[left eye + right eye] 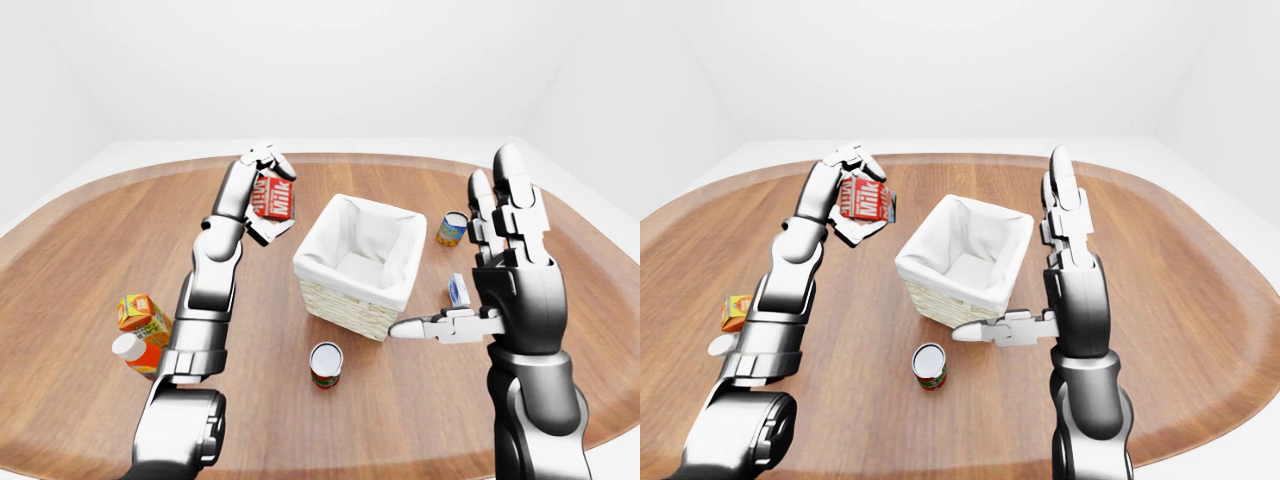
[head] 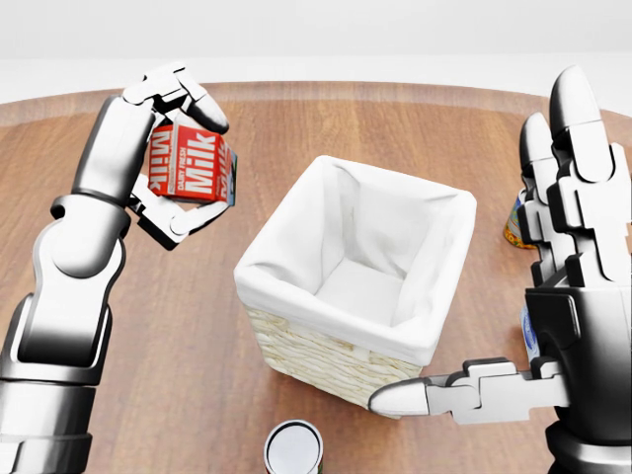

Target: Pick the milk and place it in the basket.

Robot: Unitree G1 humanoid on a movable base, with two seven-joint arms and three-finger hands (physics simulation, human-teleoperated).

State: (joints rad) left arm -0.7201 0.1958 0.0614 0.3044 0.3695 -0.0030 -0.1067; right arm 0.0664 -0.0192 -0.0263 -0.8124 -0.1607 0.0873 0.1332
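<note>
Red cardboard milk carton (image 2: 190,165) sat clamped in the left hand (image 2: 170,158), lifted left of the white-lined wicker basket (image 2: 360,286); the right hand (image 2: 553,296) stood spread beside the basket's right.

Your basket (image 2: 296,252) stands open-topped mid-table (image 1: 90,260), bare wood between it and the milk (image 2: 190,163) (right hand (image 2: 553,326) crowds its right rim).

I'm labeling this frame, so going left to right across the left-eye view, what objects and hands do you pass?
Orange juice carton → left hand holding the red milk carton → white-lined basket → yellow and blue can → right hand, open. The bottle and the item behind the right hand overlap others, and the red can stands in front of the basket, so I left them out.
</note>
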